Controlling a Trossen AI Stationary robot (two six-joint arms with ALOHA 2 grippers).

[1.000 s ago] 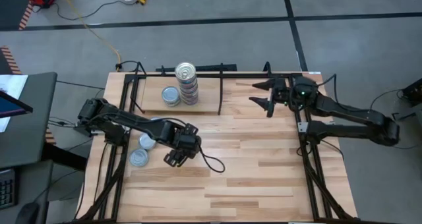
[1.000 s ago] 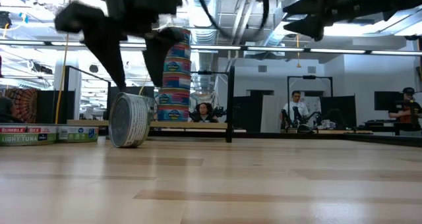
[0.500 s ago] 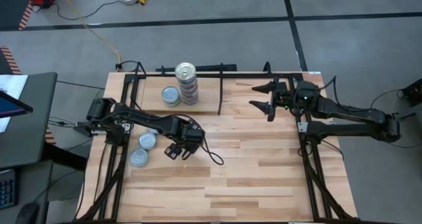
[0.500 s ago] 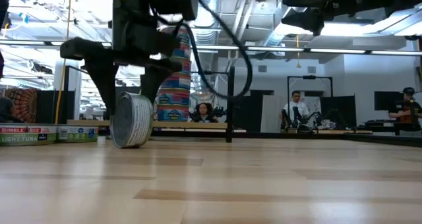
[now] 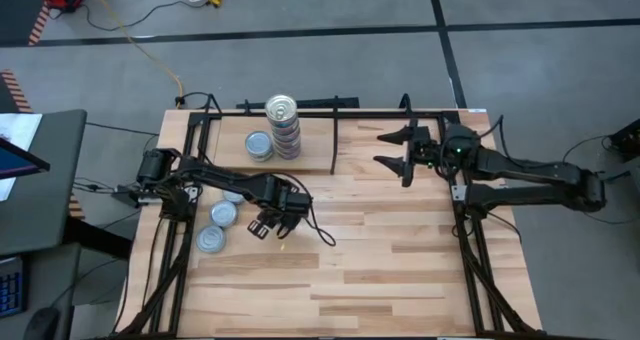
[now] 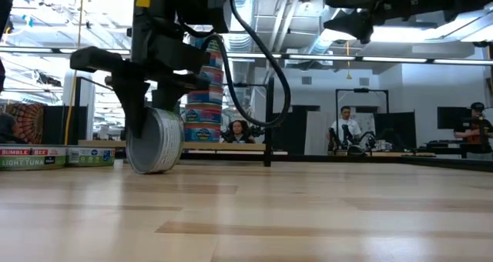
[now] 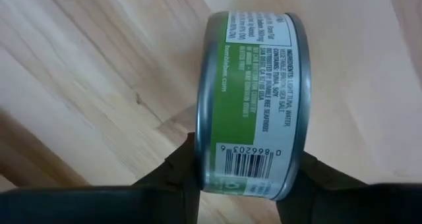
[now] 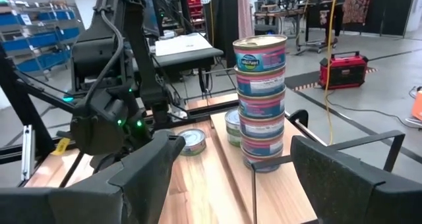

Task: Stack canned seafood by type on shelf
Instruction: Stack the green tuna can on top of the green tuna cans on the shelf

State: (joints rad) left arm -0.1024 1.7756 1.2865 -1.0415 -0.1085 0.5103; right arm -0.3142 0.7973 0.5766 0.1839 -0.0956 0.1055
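Observation:
A tin with a green label [image 7: 254, 99] stands on its rim on the table [image 5: 400, 270]; the low view shows this tin [image 6: 154, 142] under my left gripper [image 7: 247, 184], whose fingers close on its two flat faces. In the high view my left gripper [image 5: 270, 221] covers it. On the shelf [image 5: 315, 150] stands a tall stack of tins [image 5: 283, 130] with a short stack of two beside it. Three more tins [image 5: 216, 226] lie flat on the table left of the left gripper. My right gripper [image 5: 398, 152] hangs open in the air right of the shelf. My left gripper pinches the green-labelled tin across its thickness, one finger [image 7: 178, 174] on each flat face, near the rim [image 7: 247, 178] that faces the wrist. The fingers come from above, pointing down. The tin stands upright on its edge, its lowest part [image 6: 152, 169] on the table.
The shelf's black frame and divider rod [image 5: 334, 140] stand at the table's far side. Black frame rails [image 5: 470, 240] run along the table's left and right sides. Bare wood lies toward the near edge. People sit and stand in the room behind.
My left gripper has come down over the standing tin, shifting slightly toward the table's far edge, and its fingers now bracket the tin. The tin has stayed on its edge in the same place.

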